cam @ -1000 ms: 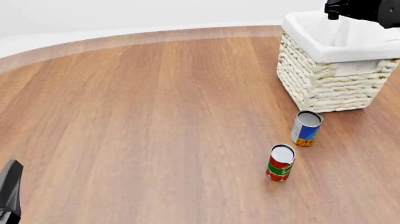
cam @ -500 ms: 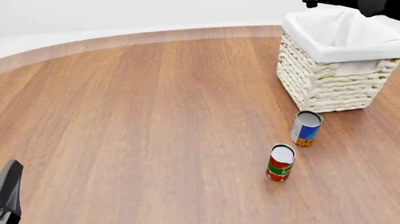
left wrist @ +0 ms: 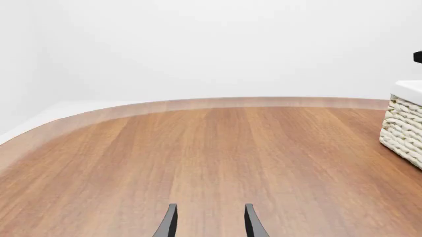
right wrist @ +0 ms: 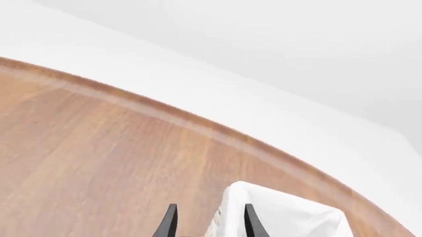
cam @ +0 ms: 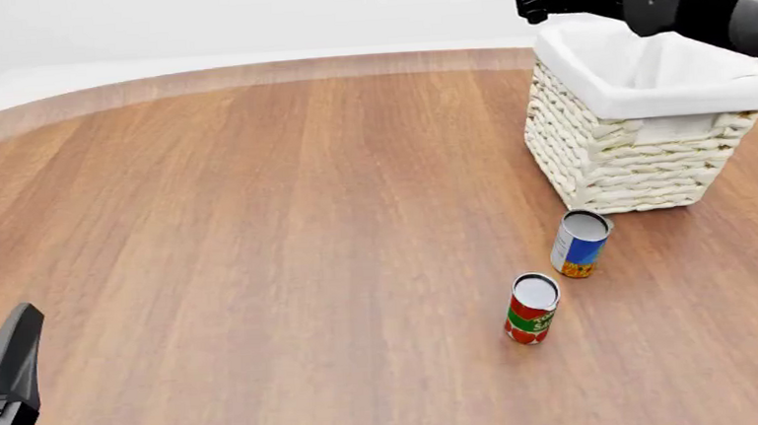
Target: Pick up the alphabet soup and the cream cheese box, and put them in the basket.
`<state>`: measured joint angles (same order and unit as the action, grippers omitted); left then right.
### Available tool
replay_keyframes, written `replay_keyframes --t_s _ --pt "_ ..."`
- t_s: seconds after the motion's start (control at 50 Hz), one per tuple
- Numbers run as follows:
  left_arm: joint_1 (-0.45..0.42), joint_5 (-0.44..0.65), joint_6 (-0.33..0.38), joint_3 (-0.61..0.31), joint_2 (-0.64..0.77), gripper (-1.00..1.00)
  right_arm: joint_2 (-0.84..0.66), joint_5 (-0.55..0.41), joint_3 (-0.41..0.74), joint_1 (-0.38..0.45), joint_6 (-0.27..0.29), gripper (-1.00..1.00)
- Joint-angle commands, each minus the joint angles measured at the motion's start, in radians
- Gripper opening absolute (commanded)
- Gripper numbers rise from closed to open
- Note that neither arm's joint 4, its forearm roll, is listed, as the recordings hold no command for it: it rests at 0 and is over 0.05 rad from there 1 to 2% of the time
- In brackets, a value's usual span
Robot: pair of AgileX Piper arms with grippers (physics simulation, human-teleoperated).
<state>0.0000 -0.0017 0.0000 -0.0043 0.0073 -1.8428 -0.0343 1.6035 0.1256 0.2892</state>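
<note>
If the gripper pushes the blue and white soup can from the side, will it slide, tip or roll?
The alphabet soup stands upright, taller than wide, so a high push would probably tip it. Once down, its round body would likely roll on the smooth table. It looks rigid, so a firm grasp should hold.

The table (cam: 249, 230) is smooth brown wood with long grain and a soft sheen. The basket (cam: 620, 163), under the right gripper (right wrist: 207, 222), is rough cream wicker, lined with matt white cloth. Both cans, the alphabet soup (cam: 580, 244) and the red and green can (cam: 533, 308), have glossy printed labels and dull silver metal tops.
</note>
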Motion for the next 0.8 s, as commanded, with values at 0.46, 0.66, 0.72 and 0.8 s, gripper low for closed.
replay_keyframes --t_s 0.46,0.66,0.72,0.8 --pt "0.000 0.000 0.000 0.000 0.000 1.00 -0.028 0.001 -0.036 0.101 0.046 1.00" --pt "0.000 0.000 0.000 0.000 0.000 1.00 -0.048 0.006 -0.070 0.129 0.061 1.00" --pt "0.000 0.000 0.000 0.000 0.000 1.00 -0.049 0.011 -0.078 0.133 0.058 1.00" --pt "0.000 0.000 0.000 0.000 0.000 1.00 -0.055 0.009 -0.084 0.142 0.056 1.00"
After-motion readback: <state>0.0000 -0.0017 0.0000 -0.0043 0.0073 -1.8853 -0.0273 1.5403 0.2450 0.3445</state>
